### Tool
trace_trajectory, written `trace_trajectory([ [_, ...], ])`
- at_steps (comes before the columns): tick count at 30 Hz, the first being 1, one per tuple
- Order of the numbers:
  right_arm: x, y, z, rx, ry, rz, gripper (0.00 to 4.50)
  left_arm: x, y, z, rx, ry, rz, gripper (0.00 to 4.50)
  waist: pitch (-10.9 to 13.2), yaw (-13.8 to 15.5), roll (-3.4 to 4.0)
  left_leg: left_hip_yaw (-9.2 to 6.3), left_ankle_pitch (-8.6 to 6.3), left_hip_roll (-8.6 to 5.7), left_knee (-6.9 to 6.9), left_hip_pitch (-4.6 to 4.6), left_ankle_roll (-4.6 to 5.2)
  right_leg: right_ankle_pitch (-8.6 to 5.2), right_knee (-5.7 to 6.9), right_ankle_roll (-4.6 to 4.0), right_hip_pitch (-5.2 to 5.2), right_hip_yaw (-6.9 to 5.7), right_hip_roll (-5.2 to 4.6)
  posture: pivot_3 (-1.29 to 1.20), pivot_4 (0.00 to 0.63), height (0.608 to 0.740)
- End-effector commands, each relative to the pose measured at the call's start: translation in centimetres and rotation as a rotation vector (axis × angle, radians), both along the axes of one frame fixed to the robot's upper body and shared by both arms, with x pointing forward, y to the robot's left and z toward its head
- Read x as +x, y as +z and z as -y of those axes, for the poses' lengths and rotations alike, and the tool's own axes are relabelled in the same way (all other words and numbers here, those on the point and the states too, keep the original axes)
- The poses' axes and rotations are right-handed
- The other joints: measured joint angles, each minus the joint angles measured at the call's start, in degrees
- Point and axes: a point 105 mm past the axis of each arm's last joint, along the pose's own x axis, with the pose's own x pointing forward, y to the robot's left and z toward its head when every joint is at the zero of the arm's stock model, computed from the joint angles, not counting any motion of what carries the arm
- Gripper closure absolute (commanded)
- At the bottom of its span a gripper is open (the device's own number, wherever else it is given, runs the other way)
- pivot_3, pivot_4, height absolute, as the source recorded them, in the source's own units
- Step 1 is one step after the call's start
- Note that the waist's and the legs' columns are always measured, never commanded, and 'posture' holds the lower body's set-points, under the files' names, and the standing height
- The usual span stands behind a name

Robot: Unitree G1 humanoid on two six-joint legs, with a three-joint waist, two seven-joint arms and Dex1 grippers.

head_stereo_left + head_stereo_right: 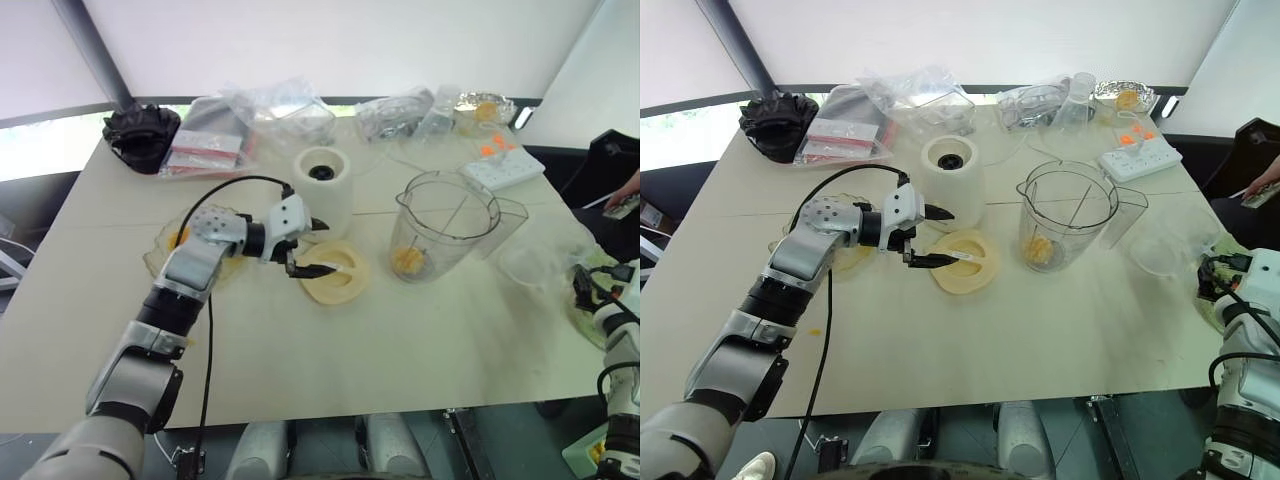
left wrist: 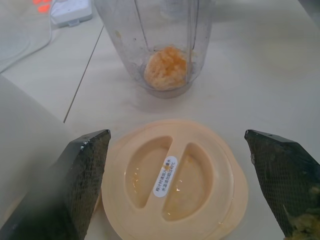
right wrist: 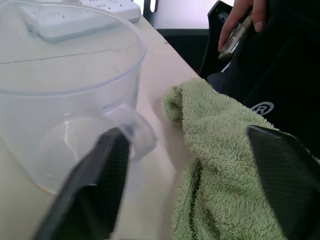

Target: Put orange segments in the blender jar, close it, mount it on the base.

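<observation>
The clear blender jar [image 1: 445, 222] stands upright right of centre on the table, with orange segments [image 1: 408, 260] lying at its bottom, also seen as orange segments [image 2: 166, 70] in the left wrist view. Left of the jar stands the white base [image 1: 323, 188], dark socket up. A cream lid [image 1: 335, 272] lies flat in front of the base. My left gripper [image 2: 175, 137] is open well above the lid. More orange pieces sit in a shallow dish [image 1: 160, 255] under my left arm. My right gripper [image 3: 192, 185] is open at the table's right edge, over a green towel [image 3: 225, 150].
A small clear cup with a handle [image 3: 65, 100] stands beside the towel. A white power strip [image 1: 505, 165], plastic bags [image 1: 250, 120], a foil bowl [image 1: 485, 108] and a black object [image 1: 140, 130] line the far side. A person's hand [image 3: 240, 22] holds a phone past the right edge.
</observation>
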Motion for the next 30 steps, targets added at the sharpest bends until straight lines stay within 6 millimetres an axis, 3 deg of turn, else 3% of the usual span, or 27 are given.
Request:
trace_trajectory([
  [1,0.1,1.2,0.4,-0.027,-0.011,0.036,2.87,0.1,1.3,0.2,-0.012,-0.011,0.050,0.00,0.00,-0.02,0.00,0.00,0.00,0.00,0.00,0.00,0.00,0.00,0.00,0.00,0.00,0.00,0.00,0.00,0.150,0.740],
  [12,0.9,1.0,0.0,-0.013,0.007,0.037,2.87,0.0,1.3,0.2,-0.014,-0.009,0.052,0.00,0.00,-0.05,0.00,0.00,0.00,0.00,0.00,0.00,0.00,0.00,0.00,0.00,0.00,0.00,0.00,0.00,0.150,0.740],
  [26,2.3,0.5,1.2,0.050,-0.034,0.062,2.87,0.0,1.3,0.0,-0.011,-0.002,0.060,0.00,0.01,-0.13,0.01,0.01,0.00,-0.01,0.00,0.00,0.00,0.01,0.00,0.01,0.00,0.00,0.01,0.00,0.150,0.740],
  [29,2.3,0.5,1.3,0.049,-0.034,0.064,3.65,0.0,1.3,-0.1,-0.011,0.003,0.061,0.00,0.01,-0.16,0.01,0.01,0.00,-0.01,0.00,0.00,0.00,0.01,0.00,0.01,-0.01,0.01,0.01,0.00,0.150,0.740],
  [30,2.4,0.5,1.3,0.048,-0.034,0.065,4.19,0.0,1.3,-0.1,-0.011,0.004,0.061,0.00,0.01,-0.16,0.01,0.01,0.00,-0.01,-0.01,0.00,0.00,0.01,0.00,0.01,-0.01,0.01,0.01,0.00,0.150,0.740],
])
